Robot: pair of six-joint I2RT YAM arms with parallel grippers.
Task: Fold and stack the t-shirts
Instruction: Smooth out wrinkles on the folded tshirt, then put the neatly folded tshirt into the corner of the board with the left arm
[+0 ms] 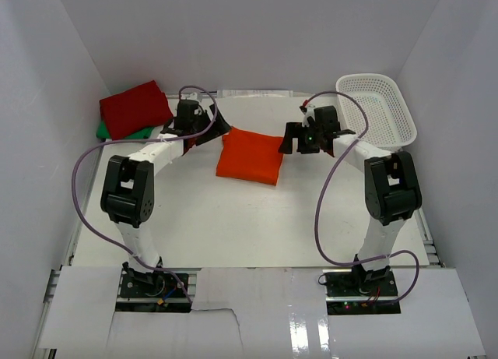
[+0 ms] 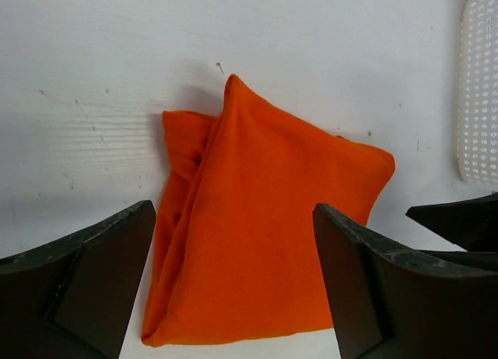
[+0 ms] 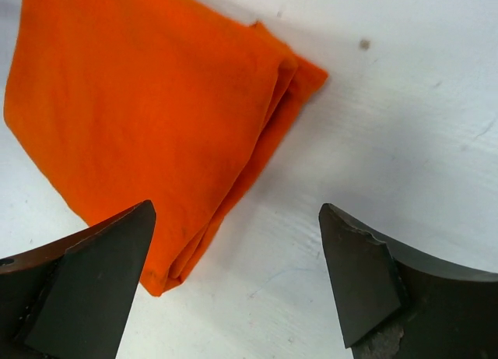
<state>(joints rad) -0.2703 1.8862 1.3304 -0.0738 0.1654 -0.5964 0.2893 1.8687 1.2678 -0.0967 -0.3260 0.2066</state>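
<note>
A folded orange t-shirt [image 1: 250,156] lies flat in the middle of the white table. My left gripper [image 1: 212,129] hovers just off its left edge, jaws wide open, holding nothing; in its wrist view the orange t-shirt [image 2: 257,234] fills the space between the fingers [image 2: 85,289]. To the shirt's right my right gripper [image 1: 289,139] is also open and empty, with the orange t-shirt [image 3: 148,117] ahead and to the left of its fingers [image 3: 366,273]. A folded red t-shirt [image 1: 135,108] rests on a green t-shirt [image 1: 115,130] at the back left.
A white mesh basket [image 1: 377,110] stands at the back right, beside the right arm; its wall shows as the basket [image 2: 478,94] in the left wrist view. White walls close in the table on three sides. Purple cables loop off both arms.
</note>
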